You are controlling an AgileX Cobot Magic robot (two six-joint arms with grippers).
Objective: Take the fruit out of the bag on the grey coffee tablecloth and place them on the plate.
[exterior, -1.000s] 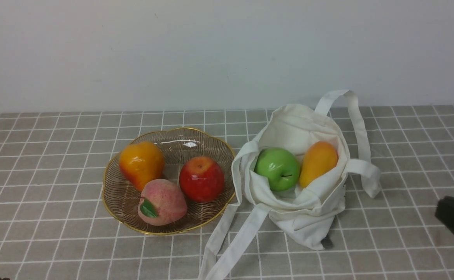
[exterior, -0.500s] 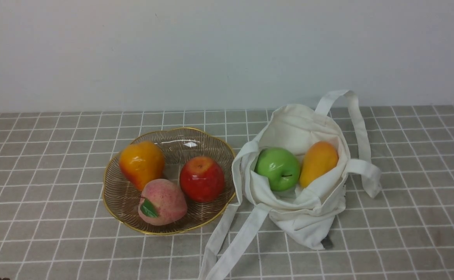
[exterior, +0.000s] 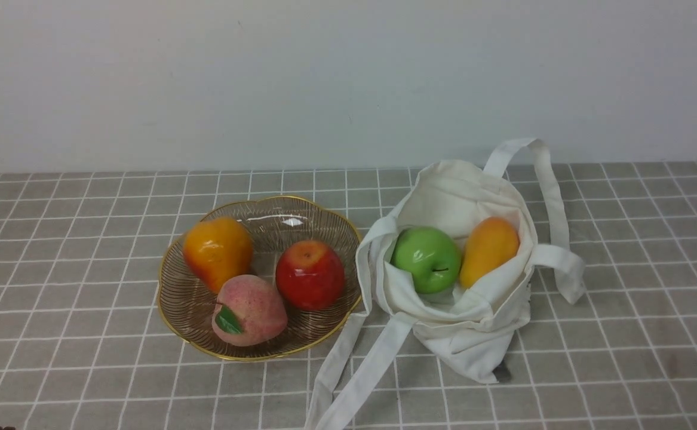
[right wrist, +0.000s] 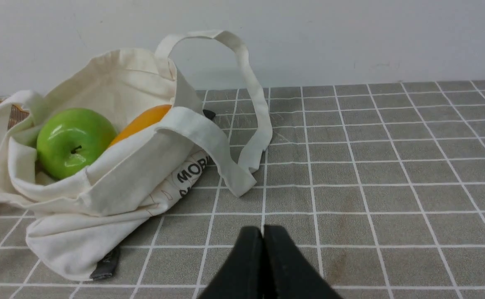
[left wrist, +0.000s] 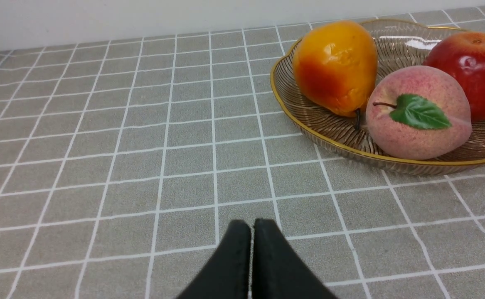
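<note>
The off-white bag (exterior: 473, 322) lies open on the grey checked tablecloth (exterior: 85, 334), right of the plate (exterior: 190, 310). A green apple (exterior: 427, 258) and a yellow-orange mango (exterior: 489, 249) sit in its mouth; both show in the right wrist view, the apple (right wrist: 74, 142) and the mango (right wrist: 142, 120). A red apple (exterior: 309, 273) lies in the glass plate. My left gripper (left wrist: 252, 226) is shut and empty, low over the cloth, away from the plate (left wrist: 329, 133). My right gripper (right wrist: 263, 232) is shut and empty beside the bag (right wrist: 101, 195). Neither gripper shows in the front view.
An orange pear (exterior: 217, 251) and a pink peach (exterior: 248, 310) with a green leaf also lie in the plate. The bag's long straps (exterior: 348, 376) trail toward the front edge, another strap (exterior: 548, 185) loops at the back. A white wall stands behind.
My right arm, seen at the right edge of the front view a second ago, has drawn back out of that view. The fruit, bag and plate have not moved.
</note>
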